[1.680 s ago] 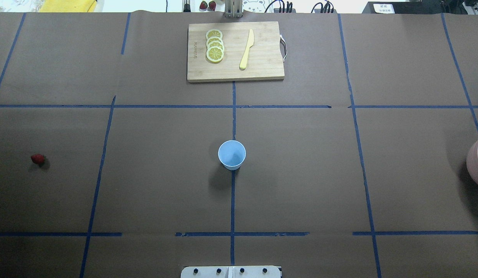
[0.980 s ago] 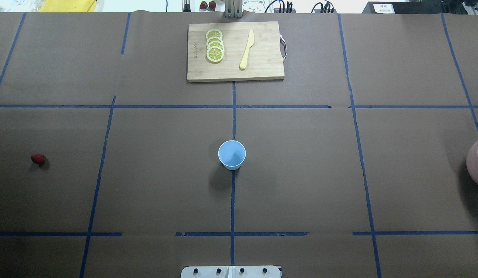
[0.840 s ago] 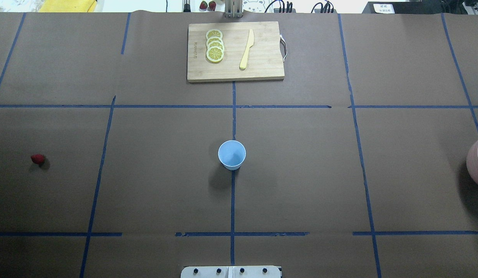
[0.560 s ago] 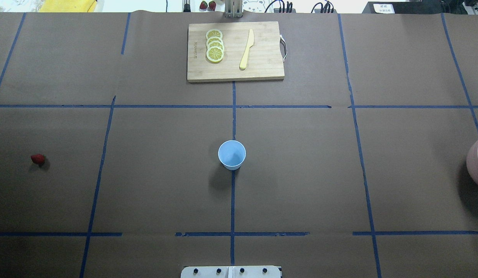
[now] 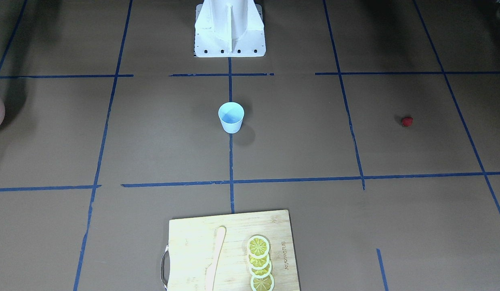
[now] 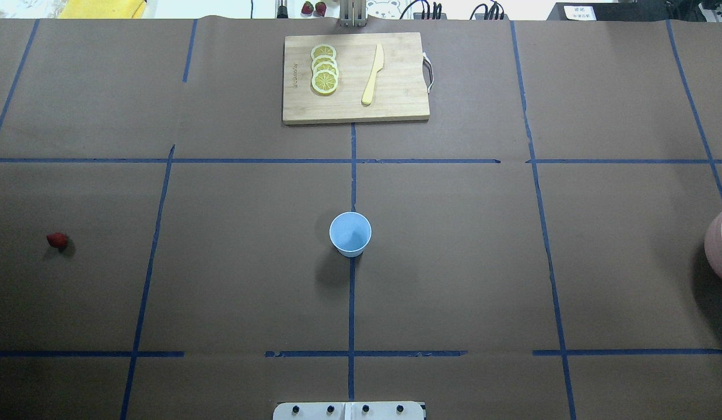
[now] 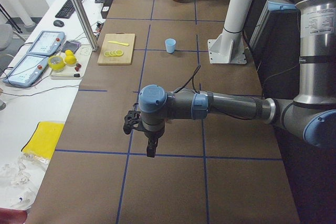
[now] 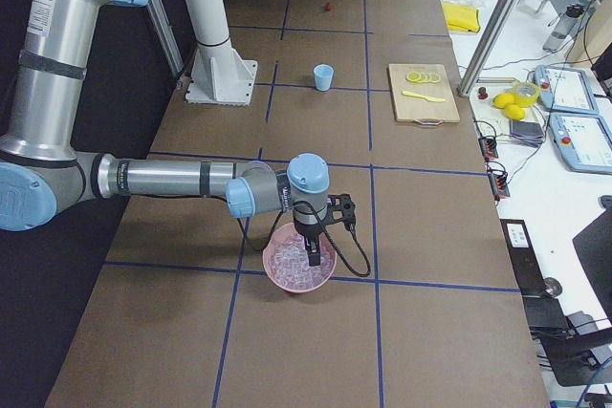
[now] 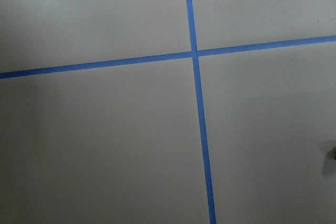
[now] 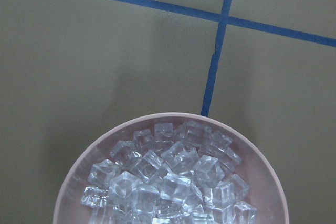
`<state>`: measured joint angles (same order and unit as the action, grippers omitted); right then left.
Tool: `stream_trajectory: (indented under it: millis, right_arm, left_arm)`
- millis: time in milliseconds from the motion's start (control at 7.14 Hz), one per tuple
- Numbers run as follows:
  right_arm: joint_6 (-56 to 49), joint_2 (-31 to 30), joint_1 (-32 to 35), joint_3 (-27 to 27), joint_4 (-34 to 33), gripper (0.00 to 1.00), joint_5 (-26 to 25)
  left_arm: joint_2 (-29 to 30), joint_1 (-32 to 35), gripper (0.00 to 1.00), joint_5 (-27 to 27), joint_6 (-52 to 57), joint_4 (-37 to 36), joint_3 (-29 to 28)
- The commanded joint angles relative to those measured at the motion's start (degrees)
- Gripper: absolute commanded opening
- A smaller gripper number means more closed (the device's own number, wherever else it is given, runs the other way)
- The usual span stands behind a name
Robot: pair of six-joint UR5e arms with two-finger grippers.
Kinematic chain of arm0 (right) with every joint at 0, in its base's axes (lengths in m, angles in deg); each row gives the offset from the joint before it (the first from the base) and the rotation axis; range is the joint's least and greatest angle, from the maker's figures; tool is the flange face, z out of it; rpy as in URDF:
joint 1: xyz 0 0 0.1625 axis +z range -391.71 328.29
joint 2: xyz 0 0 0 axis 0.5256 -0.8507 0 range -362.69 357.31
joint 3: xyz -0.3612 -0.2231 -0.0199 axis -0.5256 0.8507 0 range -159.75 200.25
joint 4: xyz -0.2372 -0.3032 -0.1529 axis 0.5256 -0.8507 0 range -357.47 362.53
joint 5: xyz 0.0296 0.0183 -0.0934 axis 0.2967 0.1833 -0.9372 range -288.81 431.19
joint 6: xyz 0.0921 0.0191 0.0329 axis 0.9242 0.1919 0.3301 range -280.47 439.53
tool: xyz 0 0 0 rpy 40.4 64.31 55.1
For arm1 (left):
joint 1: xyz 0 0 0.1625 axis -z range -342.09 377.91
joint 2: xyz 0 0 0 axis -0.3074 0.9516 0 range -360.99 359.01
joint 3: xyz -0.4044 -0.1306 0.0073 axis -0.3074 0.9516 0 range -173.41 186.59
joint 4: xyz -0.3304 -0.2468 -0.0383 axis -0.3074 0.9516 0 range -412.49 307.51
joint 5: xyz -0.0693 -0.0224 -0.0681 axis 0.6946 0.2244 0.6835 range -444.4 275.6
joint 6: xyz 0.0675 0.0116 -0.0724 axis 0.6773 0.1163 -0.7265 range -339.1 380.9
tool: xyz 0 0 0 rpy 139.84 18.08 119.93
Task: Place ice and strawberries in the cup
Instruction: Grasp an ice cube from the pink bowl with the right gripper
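The light-blue cup [image 6: 350, 233] stands upright mid-table, also in the front view [image 5: 231, 117]. The dark-red strawberry [image 6: 57, 240] lies far to the left on the table [image 5: 407, 121]. Several clear ice cubes [image 10: 168, 182] fill a pink bowl [image 8: 301, 260] at the table's right edge [image 6: 719, 245]. My right gripper [image 8: 313, 253] hangs over that bowl; I cannot tell if it is open or shut. My left gripper [image 7: 151, 148] hangs over bare table at the left end; I cannot tell its state either. Neither wrist view shows fingers.
A wooden cutting board [image 6: 355, 77] with several lemon slices [image 6: 325, 69] and a yellow knife [image 6: 372, 74] lies at the far middle. The robot's white base [image 5: 230, 28] stands at the near middle. Blue tape lines cross the brown table.
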<state>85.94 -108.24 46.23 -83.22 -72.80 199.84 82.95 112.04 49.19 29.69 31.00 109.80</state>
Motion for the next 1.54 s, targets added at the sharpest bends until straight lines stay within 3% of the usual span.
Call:
stream_trajectory:
  millis: [0, 280, 840, 1400]
  right_arm:
    - [2.7, -0.1, -3.4, 4.7, 7.3, 0.95, -1.8]
    - [6.9, 0.0, -7.4, 5.5, 10.5, 0.90, -3.7]
    - [6.6, 0.4, -7.4, 5.6, 10.4, 0.72, -4.3]
    - [6.4, 0.4, -7.5, 5.8, 10.3, 0.69, -5.5]
  left_arm:
    - [0.0, 0.0, 1.00, 0.1, 0.0, 0.0, 0.1]
    - [0.0, 0.0, 1.00, 0.1, 0.0, 0.0, 0.2]
    - [0.0, 0.1, 1.00, 0.3, 0.0, 0.0, 0.2]
    - [0.0, 0.1, 1.00, 0.3, 0.0, 0.0, 0.2]
